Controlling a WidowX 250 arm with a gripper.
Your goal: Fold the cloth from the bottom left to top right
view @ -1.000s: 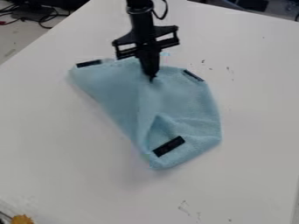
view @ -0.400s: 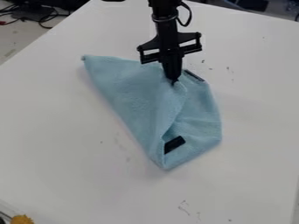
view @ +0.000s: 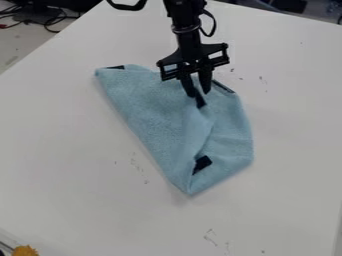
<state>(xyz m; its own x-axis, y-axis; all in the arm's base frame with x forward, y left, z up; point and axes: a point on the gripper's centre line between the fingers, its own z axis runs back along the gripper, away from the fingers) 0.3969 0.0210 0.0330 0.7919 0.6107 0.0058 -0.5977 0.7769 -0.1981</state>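
The black gripper (view: 200, 95) hangs over the upper right part of the cloth, its two fingers apart with a small gap between them. Just below the fingertips lies a corner with a black patch. The light blue cloth (view: 150, 112) is on the table, its left part folded over toward the right, with a slanting straight edge along the left. Black patches show at its top left, at its upper right edge and near the bottom, where the folded layer partly covers one. Whether the fingertips touch the cloth, I cannot tell.
The white table (view: 73, 165) extends around the cloth. Black cables (view: 50, 21) lie beyond its upper left edge. A yellow-orange object (view: 25, 250) sits at the bottom left corner of the view.
The gripper moved right with the cloth's corner, folding the left part over, and then opened. The corner with its black patch now lies below the fingers, and the top left patch shows again.
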